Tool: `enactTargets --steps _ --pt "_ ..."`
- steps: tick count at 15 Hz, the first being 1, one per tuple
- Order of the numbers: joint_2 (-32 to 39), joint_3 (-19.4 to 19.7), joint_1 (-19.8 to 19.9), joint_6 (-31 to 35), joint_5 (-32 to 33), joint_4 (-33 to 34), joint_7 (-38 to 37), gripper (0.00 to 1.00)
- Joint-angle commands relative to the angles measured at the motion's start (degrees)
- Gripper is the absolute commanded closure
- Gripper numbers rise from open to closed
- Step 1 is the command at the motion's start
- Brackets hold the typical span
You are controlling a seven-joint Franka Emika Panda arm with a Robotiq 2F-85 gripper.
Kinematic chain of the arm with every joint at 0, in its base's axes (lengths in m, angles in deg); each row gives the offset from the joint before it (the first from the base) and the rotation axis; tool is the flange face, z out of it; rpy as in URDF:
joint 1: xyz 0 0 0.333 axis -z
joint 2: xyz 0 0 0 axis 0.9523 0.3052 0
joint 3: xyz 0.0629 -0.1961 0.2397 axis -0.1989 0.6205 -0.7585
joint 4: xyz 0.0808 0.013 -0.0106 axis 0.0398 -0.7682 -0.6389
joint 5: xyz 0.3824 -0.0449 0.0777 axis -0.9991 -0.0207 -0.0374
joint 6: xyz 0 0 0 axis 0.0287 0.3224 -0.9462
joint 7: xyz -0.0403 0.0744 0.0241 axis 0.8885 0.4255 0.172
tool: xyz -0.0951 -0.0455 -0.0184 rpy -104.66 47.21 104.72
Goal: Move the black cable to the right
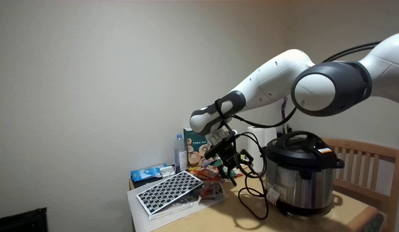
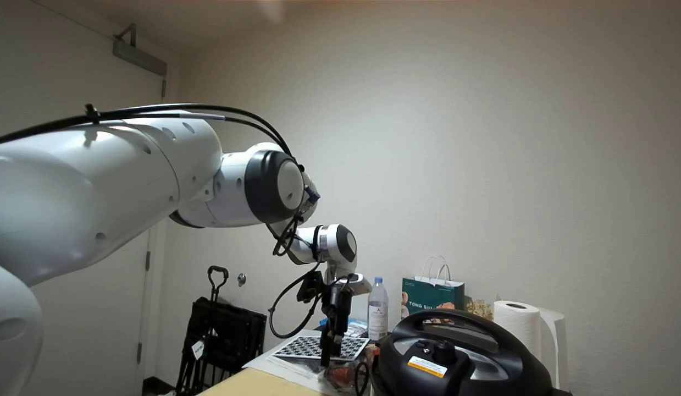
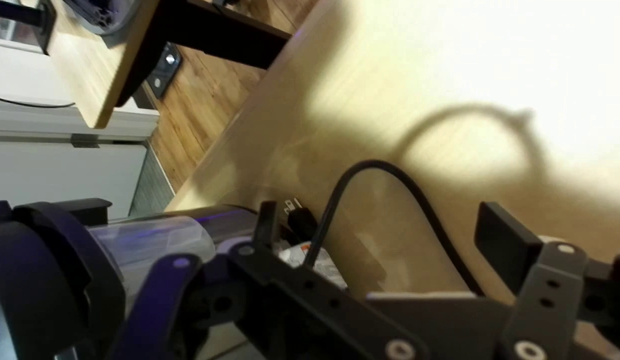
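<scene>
"Black cable: where?"

"Beside the cooker pot, toward its eight o'clock in an exterior view, on or just above the table. The tool has its jaws wide apart, gripping nothing."

"How will the cable handle?"

"Likely light, springy, hardly fragile; the crown of its arch seems best to pinch."

"Pointing which way?"

"In the wrist view, crown to twelve o'clock, legs to seven and five; looped, it has no single long axis."

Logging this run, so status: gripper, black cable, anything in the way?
Gripper open. Black cable arching between the jaws in wrist view, unclamped; depth unclear. Cooker close beside cable, may obstruct.
</scene>
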Motion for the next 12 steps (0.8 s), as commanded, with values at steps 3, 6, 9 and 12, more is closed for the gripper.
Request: enactTargets --steps 3,6,9,12 --pt "-2.84 0.73 -0.64 3.21 -0.21 -2.62 -0.91 0.00" --pt "-3.18 0.79 -0.71 3.74 -0.18 -3.64 -1.06 0.00" --pt "-8.04 0.35 -2.57 7.88 1.04 -7.81 -0.19 0.00" --pt "-12.73 -0.05 -4.59 11.85 1.60 -11.19 -0.18 0.00"
